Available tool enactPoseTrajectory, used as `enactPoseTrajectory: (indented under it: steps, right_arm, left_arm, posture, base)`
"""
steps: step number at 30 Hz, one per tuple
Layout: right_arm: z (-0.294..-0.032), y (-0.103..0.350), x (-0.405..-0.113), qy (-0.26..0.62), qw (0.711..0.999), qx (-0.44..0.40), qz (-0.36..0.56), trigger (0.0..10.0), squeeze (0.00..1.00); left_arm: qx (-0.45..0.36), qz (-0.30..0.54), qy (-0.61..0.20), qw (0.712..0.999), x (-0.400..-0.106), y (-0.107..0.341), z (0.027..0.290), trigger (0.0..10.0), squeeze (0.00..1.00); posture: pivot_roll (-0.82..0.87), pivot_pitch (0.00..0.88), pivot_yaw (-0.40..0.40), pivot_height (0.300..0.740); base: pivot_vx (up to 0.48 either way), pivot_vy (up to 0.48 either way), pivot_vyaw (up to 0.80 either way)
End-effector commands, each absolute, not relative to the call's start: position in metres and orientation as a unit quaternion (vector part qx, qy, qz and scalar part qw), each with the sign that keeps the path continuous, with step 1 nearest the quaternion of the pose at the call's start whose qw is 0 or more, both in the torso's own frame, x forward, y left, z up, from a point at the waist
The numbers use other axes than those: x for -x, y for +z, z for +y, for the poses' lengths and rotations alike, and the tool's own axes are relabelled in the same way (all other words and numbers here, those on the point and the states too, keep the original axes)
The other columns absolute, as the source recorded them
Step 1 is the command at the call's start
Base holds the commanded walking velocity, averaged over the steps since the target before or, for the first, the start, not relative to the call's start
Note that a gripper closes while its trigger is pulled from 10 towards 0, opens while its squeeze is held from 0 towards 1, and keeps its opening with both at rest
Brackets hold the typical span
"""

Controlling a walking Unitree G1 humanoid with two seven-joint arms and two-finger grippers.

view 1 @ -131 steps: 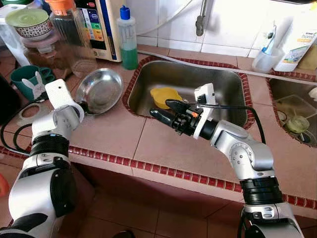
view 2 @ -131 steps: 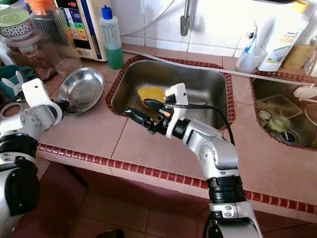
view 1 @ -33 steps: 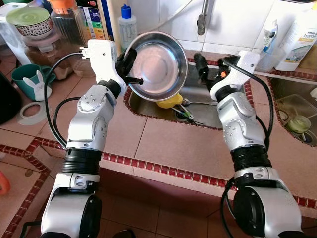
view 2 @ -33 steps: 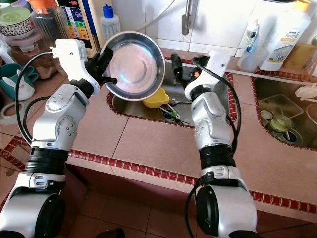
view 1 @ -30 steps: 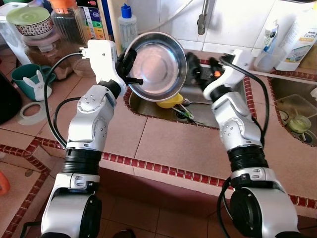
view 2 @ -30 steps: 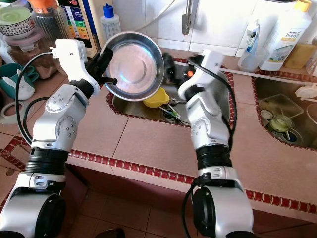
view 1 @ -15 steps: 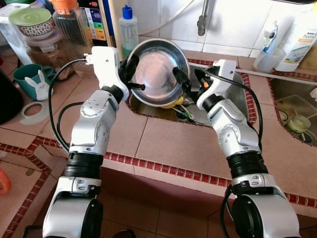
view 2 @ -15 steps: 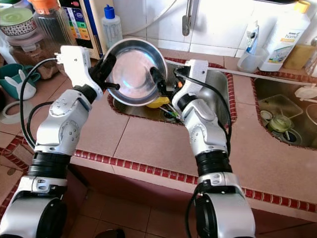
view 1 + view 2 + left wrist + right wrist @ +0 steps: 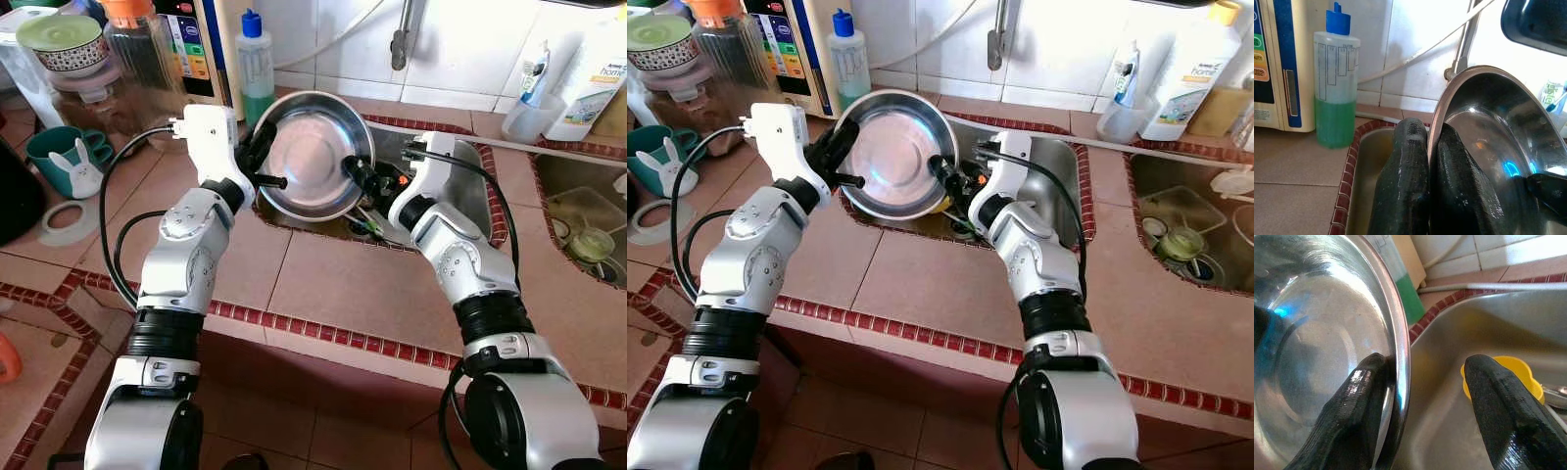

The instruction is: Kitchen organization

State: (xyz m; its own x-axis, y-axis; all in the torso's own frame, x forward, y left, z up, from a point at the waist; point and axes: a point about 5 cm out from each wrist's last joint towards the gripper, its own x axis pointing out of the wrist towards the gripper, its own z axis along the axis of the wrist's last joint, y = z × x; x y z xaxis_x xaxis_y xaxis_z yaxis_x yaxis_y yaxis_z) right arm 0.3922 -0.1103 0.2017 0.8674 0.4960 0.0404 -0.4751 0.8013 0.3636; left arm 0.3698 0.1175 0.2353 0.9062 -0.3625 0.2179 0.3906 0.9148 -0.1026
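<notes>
Left eye view: round stainless-steel bowl (image 9: 312,154) held tilted on edge above the near left corner of the steel sink (image 9: 460,191), its hollow facing the robot. Left gripper (image 9: 263,157) pinches the bowl's left rim; in the left wrist view its two black fingers (image 9: 1403,186) are pressed together with the thin rim between them, one inside the bowl, one outside. Right gripper (image 9: 359,176) sits at the bowl's opposite, right rim. Right wrist view: fingers spread, one pad (image 9: 1354,416) inside against the rim, the other out over the basin, not touching; rim lies in the gap.

Yellow plastic cup (image 9: 1508,377) lies in the basin just below and behind the bowl. Utensils lie near the drain, too small to tell apart.

Edges: the sink's red-tile border (image 9: 323,227) runs just beneath the bowl's lower rim. Clear bottle of green liquid with a blue cap (image 9: 256,66) stands just behind the bowl's upper left, near but apart. Tiled desk (image 9: 343,284) in front of the sink is bare; open basin room to the right of the right arm.
</notes>
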Motion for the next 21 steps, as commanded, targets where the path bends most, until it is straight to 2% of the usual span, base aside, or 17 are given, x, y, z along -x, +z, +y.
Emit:
enactPoseTrajectory:
  steps: [1,6,12,13,15,16,17,18,21]
  right_arm:
    - [-0.109,0.201,-0.394,0.26,0.947,-0.185,0.046,0.0,0.0]
    - [-0.116,0.199,-0.395,0.253,0.947,-0.186,0.062,0.0,0.0]
    - [-0.115,0.192,-0.392,0.254,0.946,-0.187,0.071,0.0,0.0]
    - [-0.114,0.192,-0.391,0.255,0.946,-0.188,0.07,0.0,0.0]
    - [-0.112,0.191,-0.39,0.254,0.945,-0.194,0.068,0.0,0.0]
    - [-0.112,0.191,-0.39,0.253,0.945,-0.195,0.067,0.0,0.0]
    - [-0.111,0.191,-0.389,0.252,0.945,-0.198,0.067,0.0,0.0]
    - [-0.11,0.19,-0.388,0.252,0.944,-0.201,0.067,0.0,0.0]
    - [-0.109,0.187,-0.386,0.252,0.944,-0.202,0.07,0.0,0.0]
  left_arm:
    - [0.063,-0.119,-0.23,0.964,-0.363,0.245,0.108,2.8,0.0]
    - [0.041,-0.111,-0.235,0.965,-0.355,0.235,0.11,3.4,0.0]
    - [0.01,-0.11,-0.203,0.973,-0.349,0.222,0.121,3.2,0.0]
    - [0.008,-0.111,-0.194,0.975,-0.349,0.22,0.122,3.6,0.0]
    - [0.008,-0.109,-0.179,0.978,-0.349,0.217,0.124,3.5,0.0]
    - [0.004,-0.111,-0.173,0.979,-0.348,0.215,0.125,4.0,0.0]
    - [0.001,-0.112,-0.17,0.979,-0.347,0.214,0.124,3.9,0.0]
    - [0.003,-0.11,-0.17,0.979,-0.347,0.212,0.123,3.3,0.0]
    - [0.002,-0.111,-0.174,0.978,-0.346,0.21,0.119,3.5,0.0]
  posture:
    - [0.08,0.144,0.03,0.74]
    - [0.08,0.145,0.03,0.74]
    - [0.08,0.147,0.027,0.74]
    - [0.08,0.145,0.027,0.74]
    - [0.08,0.144,0.027,0.74]
    - [0.08,0.144,0.027,0.74]
    - [0.08,0.144,0.027,0.74]
    - [0.07,0.142,0.028,0.74]
    - [0.07,0.141,0.027,0.74]
  base:
    - [0.0,0.0,0.0]
    - [0.0,0.0,0.0]
    - [0.0,0.0,0.0]
    - [0.0,0.0,0.0]
    - [0.0,0.0,0.0]
    - [0.0,0.0,0.0]
    - [0.0,0.0,0.0]
    - [0.0,0.0,0.0]
    - [0.0,0.0,0.0]
